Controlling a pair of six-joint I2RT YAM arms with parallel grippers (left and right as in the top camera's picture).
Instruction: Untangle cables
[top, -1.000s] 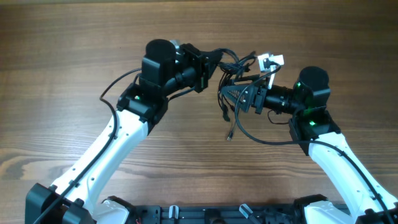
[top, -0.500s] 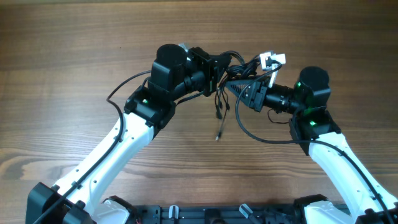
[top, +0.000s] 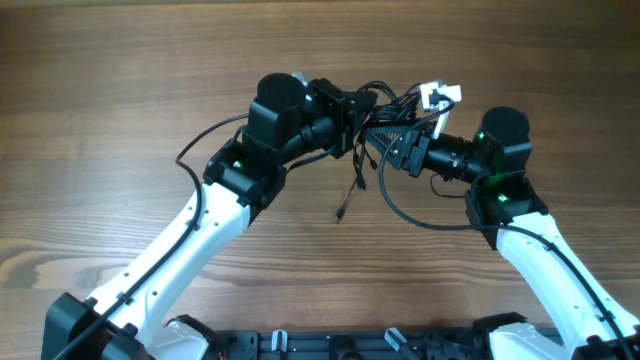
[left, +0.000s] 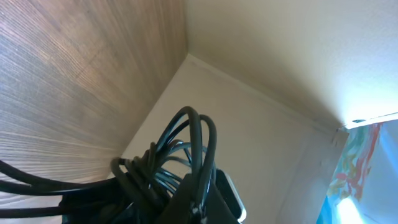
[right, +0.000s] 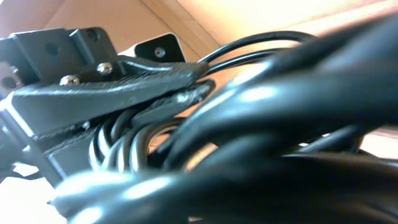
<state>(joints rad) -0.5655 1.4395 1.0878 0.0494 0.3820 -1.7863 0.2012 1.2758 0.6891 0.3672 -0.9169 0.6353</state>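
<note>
overhead view: the cables (top: 385, 103) were seen bunched in a tight knot held up between the two arms, above the far middle of the table (top: 120, 80). from that knot one loose strand (top: 352, 185) was let down towards the near side and slightly left, its long axis running from the bundle to a small plug (top: 339, 214) that lay at or just above the wood; which of the two could not be told

the left gripper (top: 356, 112) was found touching the knot on its left side, pressed together on a gather of strands. in the left wrist view the cables (left: 186, 146) were seen looped up out of its tip, packed close around it. the right gripper (top: 378, 136) was pushed into the knot from the right and a little nearer. in the right wrist view the frame was filled by cables (right: 280, 124), with a serrated finger (right: 118, 90) laid against several loops. whether the right gripper was clamped on a strand or only thrust among the strands could not be told

the two tips were set almost against each other, the knot being between them. the hanging strand was rooted nearer the left gripper, so any parting would be judged to run along the line joining the two tips, with the strand's free end left to trail
</note>
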